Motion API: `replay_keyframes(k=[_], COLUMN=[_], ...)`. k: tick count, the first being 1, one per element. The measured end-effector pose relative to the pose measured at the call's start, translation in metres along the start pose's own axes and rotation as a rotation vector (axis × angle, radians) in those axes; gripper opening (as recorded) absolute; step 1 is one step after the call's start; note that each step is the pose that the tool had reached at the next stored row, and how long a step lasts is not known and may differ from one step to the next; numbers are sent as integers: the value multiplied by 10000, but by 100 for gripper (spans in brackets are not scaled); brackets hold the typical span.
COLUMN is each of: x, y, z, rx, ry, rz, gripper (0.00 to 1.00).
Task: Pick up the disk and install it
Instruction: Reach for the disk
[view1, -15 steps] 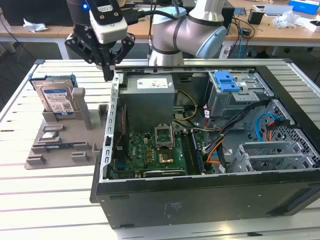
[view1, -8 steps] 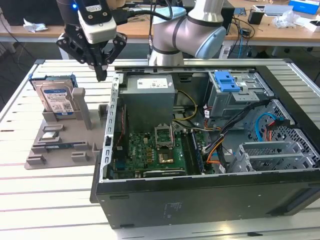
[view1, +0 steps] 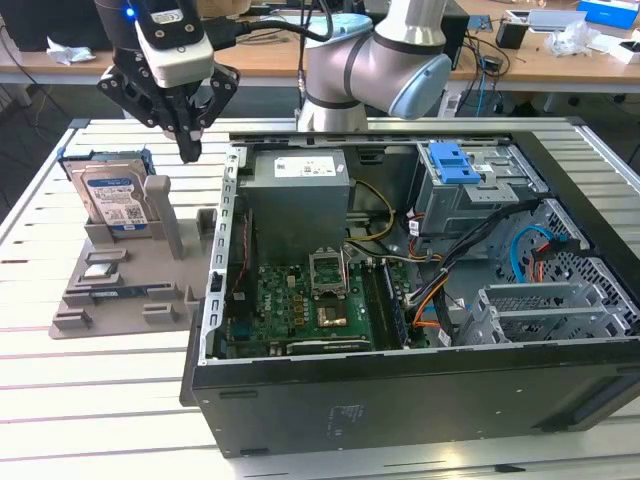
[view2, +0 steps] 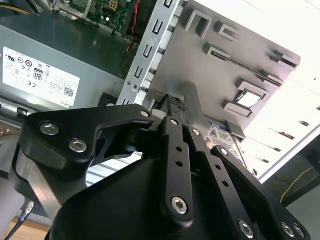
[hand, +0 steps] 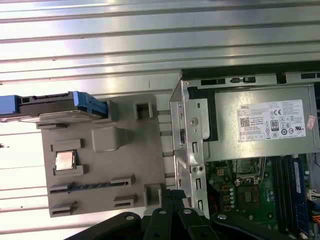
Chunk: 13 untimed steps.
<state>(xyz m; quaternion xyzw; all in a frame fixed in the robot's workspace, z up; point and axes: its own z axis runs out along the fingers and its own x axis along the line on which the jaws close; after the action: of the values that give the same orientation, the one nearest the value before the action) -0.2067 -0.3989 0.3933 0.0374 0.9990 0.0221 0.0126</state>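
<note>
- The gripper (view2: 177, 102), black jointed metal, fingers pressed together on nothing, hangs above the grey fixture (view1: 120, 295), between the disk (view1: 112, 195) and the open computer case (view1: 400, 372).
- The disk stands on edge in that fixture, at the exterior view's left.
- Probably rigid, weighty, shock-sensitive; smooth silver faces look slippery, so grip the blue frame's edges.

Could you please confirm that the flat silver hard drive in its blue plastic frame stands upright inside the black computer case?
Not quite: the flat silver hard drive in its blue plastic frame stands upright in the grey plastic holder beside the black computer case, not inside it, as the exterior view shows.
</note>
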Motion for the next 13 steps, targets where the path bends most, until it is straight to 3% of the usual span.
replay_keyframes(k=[13], x=[260], y=[-19], z=[-7], rx=[0], ry=[-1], rz=[1], gripper=[11])
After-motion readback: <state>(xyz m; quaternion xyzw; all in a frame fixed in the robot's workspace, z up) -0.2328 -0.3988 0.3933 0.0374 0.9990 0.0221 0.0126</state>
